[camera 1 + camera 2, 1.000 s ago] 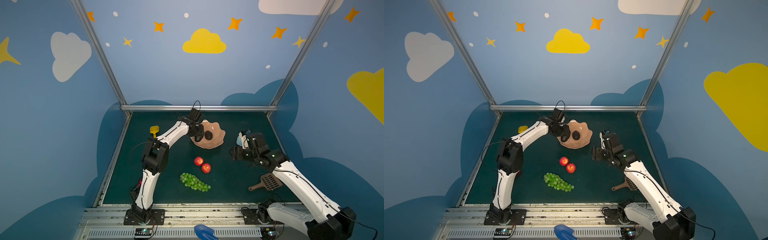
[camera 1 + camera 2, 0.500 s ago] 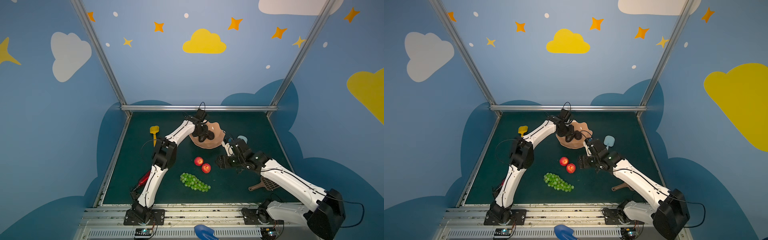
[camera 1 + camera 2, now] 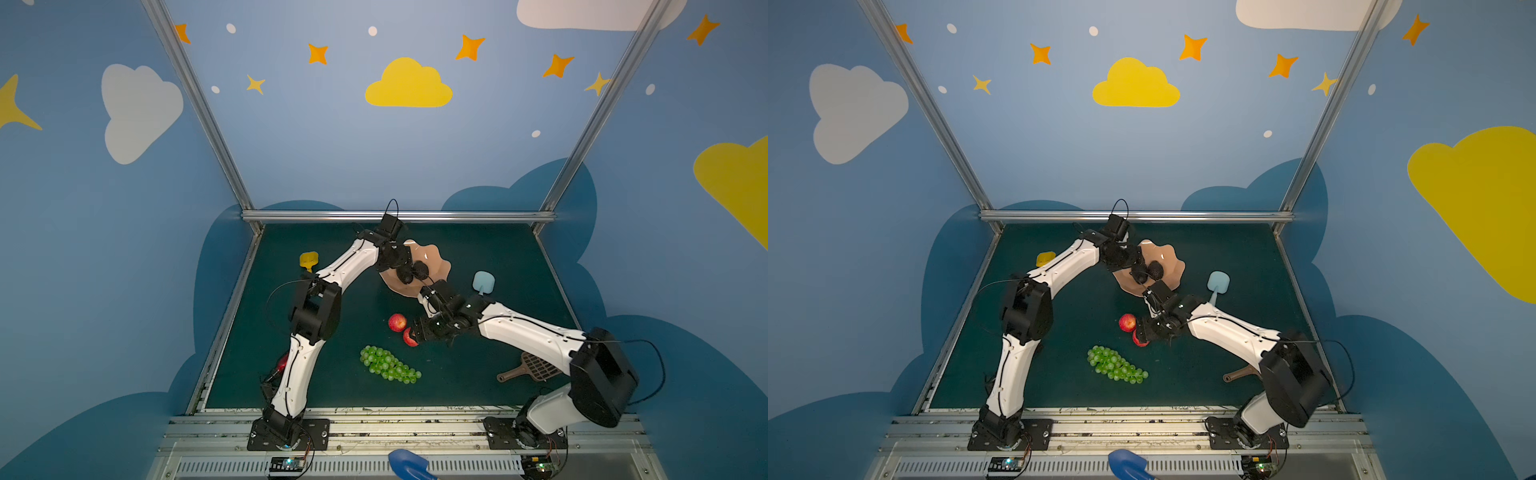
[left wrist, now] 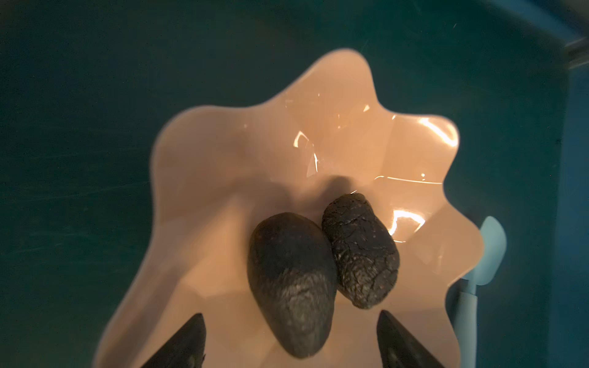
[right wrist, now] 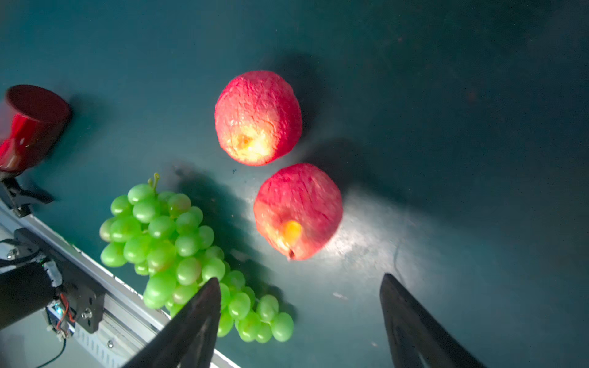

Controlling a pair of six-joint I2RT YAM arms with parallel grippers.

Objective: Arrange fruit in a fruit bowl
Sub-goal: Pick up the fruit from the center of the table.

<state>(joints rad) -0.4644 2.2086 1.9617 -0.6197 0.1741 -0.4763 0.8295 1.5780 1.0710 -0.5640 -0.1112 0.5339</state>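
The peach-pink fruit bowl (image 3: 437, 254) (image 3: 1170, 254) (image 4: 223, 153) stands at the back of the mat. Two dark avocados (image 4: 291, 286) (image 4: 361, 251) lie side by side in it, touching. My left gripper (image 4: 290, 318) (image 3: 405, 275) hovers open over them, its fingertips (image 4: 196, 321) clear of the fruit. Two red apples (image 5: 258, 118) (image 5: 298, 210) (image 3: 397, 322) and the green grapes (image 5: 165, 242) (image 3: 388, 365) lie on the mat. My right gripper (image 5: 299, 277) (image 3: 417, 332) hangs open just above the nearer apple (image 3: 1139, 340), holding nothing.
A yellow scoop (image 3: 308, 260) lies at the back left, a light-blue scoop (image 3: 483, 282) right of the bowl, and a brown scoop (image 3: 536, 368) at the front right. A red object (image 5: 28, 127) sits by the left arm's base. A blue scoop (image 3: 407, 463) lies off the mat's front.
My left gripper carried an avocado over the bowl, opened and let it go beside the other one. My right arm swung in from the right to above the apples.
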